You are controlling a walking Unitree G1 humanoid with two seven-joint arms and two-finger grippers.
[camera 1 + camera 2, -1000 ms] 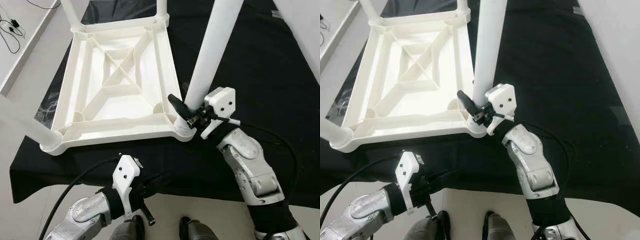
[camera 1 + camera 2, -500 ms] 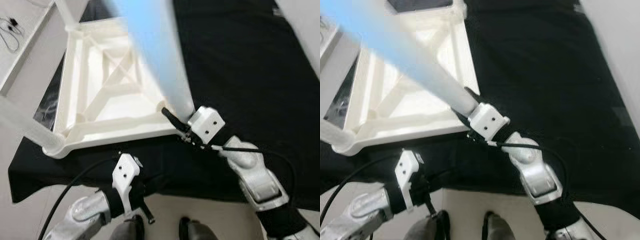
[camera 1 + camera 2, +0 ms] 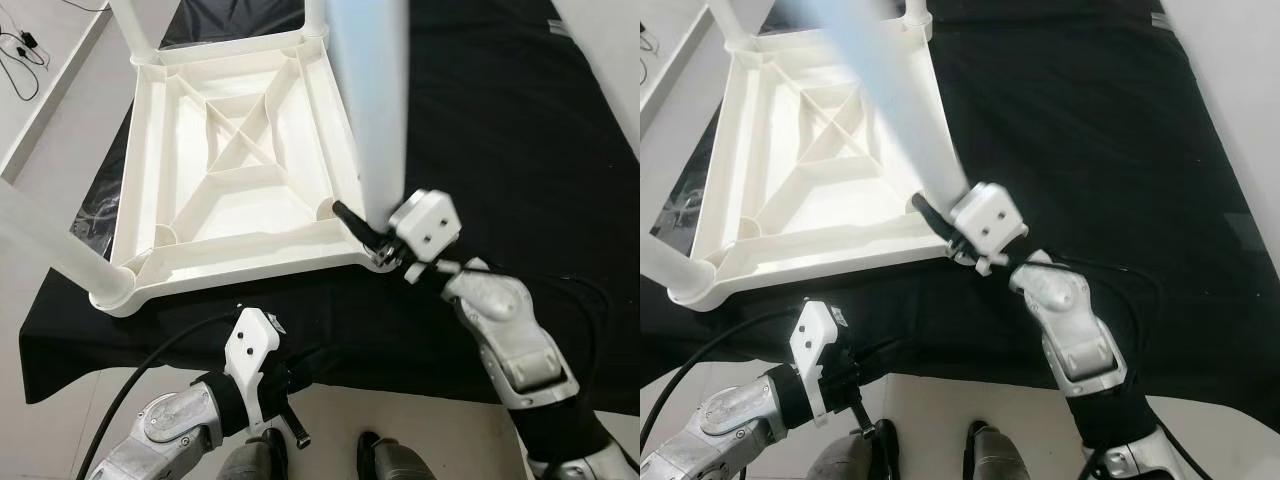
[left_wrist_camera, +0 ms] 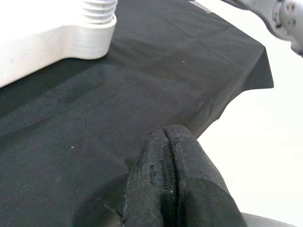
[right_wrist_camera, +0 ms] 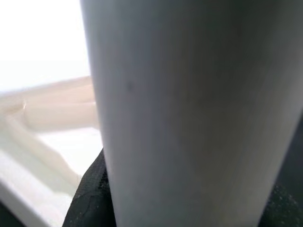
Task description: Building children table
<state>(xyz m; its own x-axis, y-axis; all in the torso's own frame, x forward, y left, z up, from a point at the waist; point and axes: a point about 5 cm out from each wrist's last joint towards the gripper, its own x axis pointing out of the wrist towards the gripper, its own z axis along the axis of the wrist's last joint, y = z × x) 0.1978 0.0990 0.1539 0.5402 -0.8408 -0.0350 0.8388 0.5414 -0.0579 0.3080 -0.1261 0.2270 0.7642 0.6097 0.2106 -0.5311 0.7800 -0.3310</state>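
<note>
Left eye view showed you the white tabletop [image 3: 235, 190] lying upside down on the black cloth [image 3: 520, 120], its ribbed underside facing up. Your right gripper [image 3: 368, 238] had its two black fingers clamped around the lower end of the last leg [image 3: 372, 110], right at the tabletop's near right corner. The leg's long axis ran steeply up and away from that corner toward the camera, so its upper part looked broad and blurred. Three other legs stood in place: one at the near left corner [image 3: 55, 250] and two at the far corners [image 3: 135, 25].

The step looked like seating this fourth leg in its corner. In the left wrist view the threaded collar [image 4: 99, 9] at that corner showed bare, so the leg seemed not yet home. Next you would likely need to bring the leg upright over the collar, then press or twist it down.

Your left gripper [image 4: 173, 182] hung low beside the cloth's near edge, fingers pressed together, holding nothing.
</note>
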